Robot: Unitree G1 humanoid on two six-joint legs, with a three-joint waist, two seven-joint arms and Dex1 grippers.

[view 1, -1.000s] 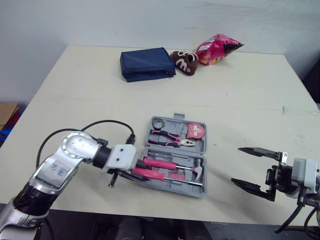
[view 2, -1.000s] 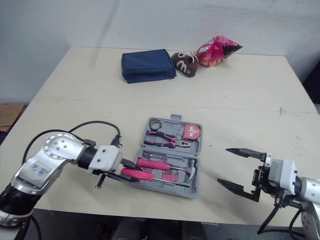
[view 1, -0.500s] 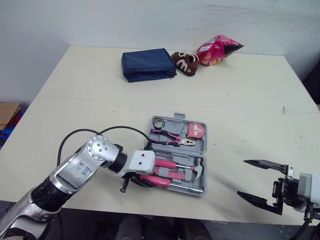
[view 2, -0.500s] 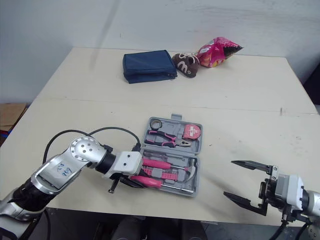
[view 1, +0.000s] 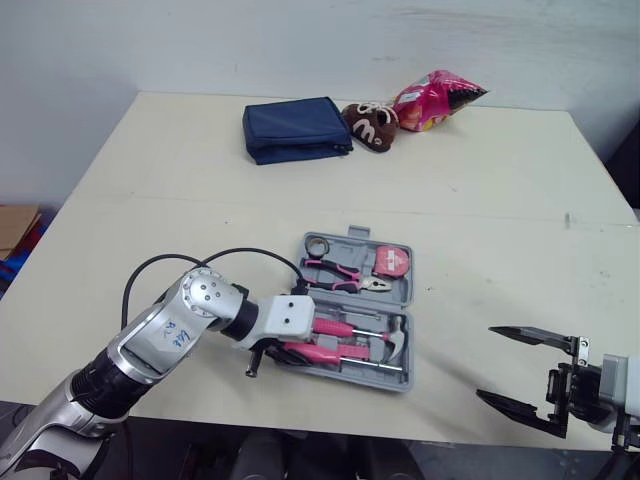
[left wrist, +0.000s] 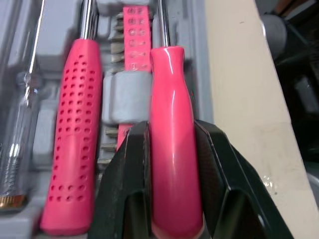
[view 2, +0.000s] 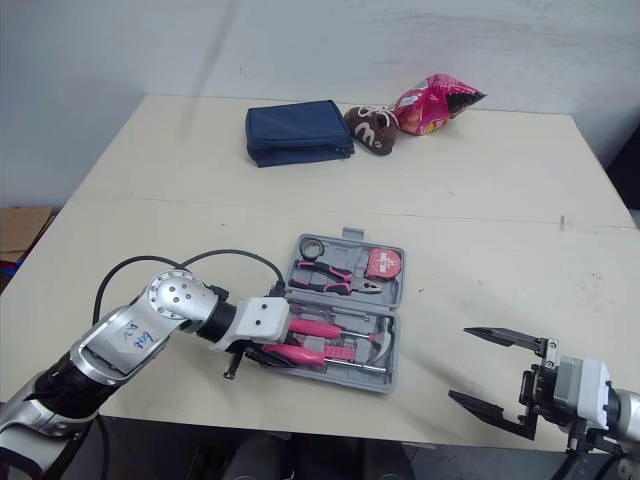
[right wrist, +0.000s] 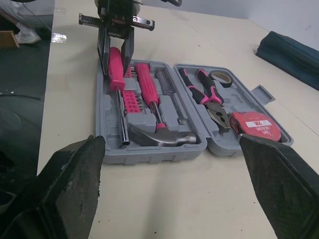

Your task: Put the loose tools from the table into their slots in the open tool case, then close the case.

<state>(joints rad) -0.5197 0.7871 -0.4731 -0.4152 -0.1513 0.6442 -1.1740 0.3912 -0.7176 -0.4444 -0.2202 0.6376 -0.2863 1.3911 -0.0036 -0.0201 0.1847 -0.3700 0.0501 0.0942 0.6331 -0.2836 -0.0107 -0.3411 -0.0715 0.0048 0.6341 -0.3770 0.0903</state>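
Left tool: clamped on the glossy, smooth pink handle of a screwdriver, one black finger on each flank. The left arm reaches in low from the robot's left, elbow bent, wrist tilted down and pointing along the case's front row. A black cable loops over the forearm.

The held screwdriver lies along the outermost channel of the open tool case, on the edge nearest the robot, with its steel shaft running away from the fingers. Whether it is fully seated cannot be told.

Beside it in the same half are a pink bit strip, a second screwdriver with a clear handle and a hammer with a dimpled pink grip and a steel head. The case is grey moulded plastic and lies flat. Its far half holds pink-and-black pliers, a tape measure and a tape roll.

Right tool: fingers spread wide, holding nothing, over the near right part of the tabletop, well apart from the case.

At the far edge lie a navy fabric pouch, a brown soft item and a pink snack bag.
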